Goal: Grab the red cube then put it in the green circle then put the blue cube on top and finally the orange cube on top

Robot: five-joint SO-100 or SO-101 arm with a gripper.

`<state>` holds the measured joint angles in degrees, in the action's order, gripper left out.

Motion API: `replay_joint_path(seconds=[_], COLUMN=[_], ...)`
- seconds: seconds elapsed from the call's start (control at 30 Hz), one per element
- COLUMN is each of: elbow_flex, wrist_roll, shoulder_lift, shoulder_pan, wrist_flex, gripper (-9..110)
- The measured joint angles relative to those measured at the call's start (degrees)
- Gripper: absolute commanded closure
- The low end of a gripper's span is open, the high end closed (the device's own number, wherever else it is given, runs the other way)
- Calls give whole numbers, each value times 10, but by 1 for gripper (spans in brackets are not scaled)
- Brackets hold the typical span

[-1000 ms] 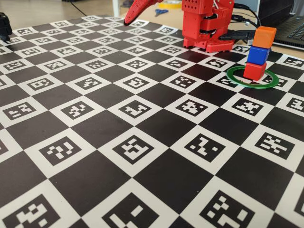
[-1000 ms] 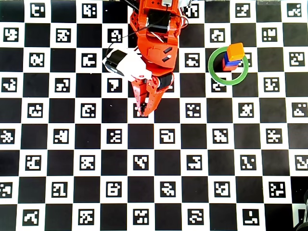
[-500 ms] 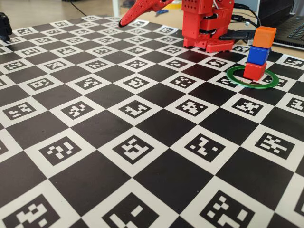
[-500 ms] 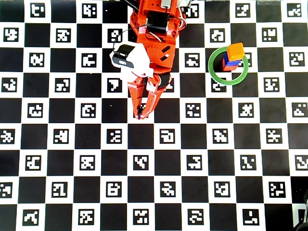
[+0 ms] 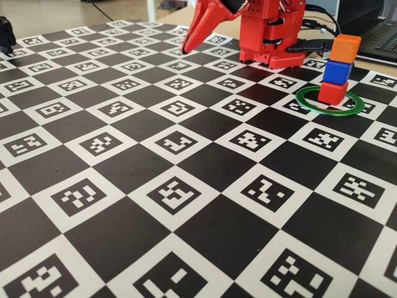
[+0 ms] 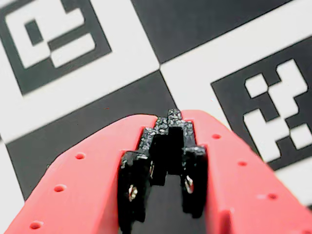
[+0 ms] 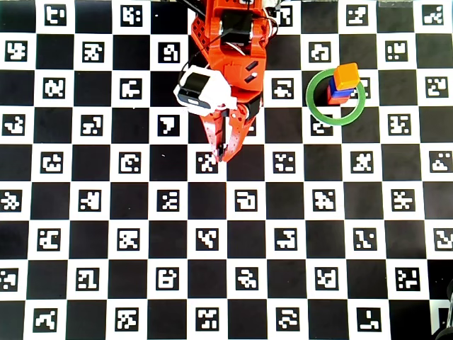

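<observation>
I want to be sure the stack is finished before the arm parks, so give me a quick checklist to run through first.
1. Red cube inside the green circle: ok.
2. Blue cube on the red cube: ok.
3. Orange cube on top: ok.
4. Stack squarely aligned: not ok, the cubes sit slightly offset in the fixed view.
5. Pincer empty and shut: ok.
6. Pincer away from the stack: ok.

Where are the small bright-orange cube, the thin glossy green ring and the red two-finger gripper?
small bright-orange cube [image 5: 345,48], fixed view, front face, top of stack.
thin glossy green ring [image 5: 329,112], fixed view, near rim.
red two-finger gripper [image 7: 225,155], overhead view, between its fingertips.
</observation>
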<state>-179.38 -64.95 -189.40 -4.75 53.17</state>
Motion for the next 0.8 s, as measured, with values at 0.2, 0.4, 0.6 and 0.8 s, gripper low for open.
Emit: replay_joint_path(seconds=[0.2,0.4,0.6,0.8], elbow_flex=[0,0,0,0], wrist_roll=[7,-14,-39,-142], shoulder_lift=[-1,-1,-1,-1], shoulder_pan=[4,34,47,47], wrist_flex=[62,134,158,174], gripper=[107,107,107,107])
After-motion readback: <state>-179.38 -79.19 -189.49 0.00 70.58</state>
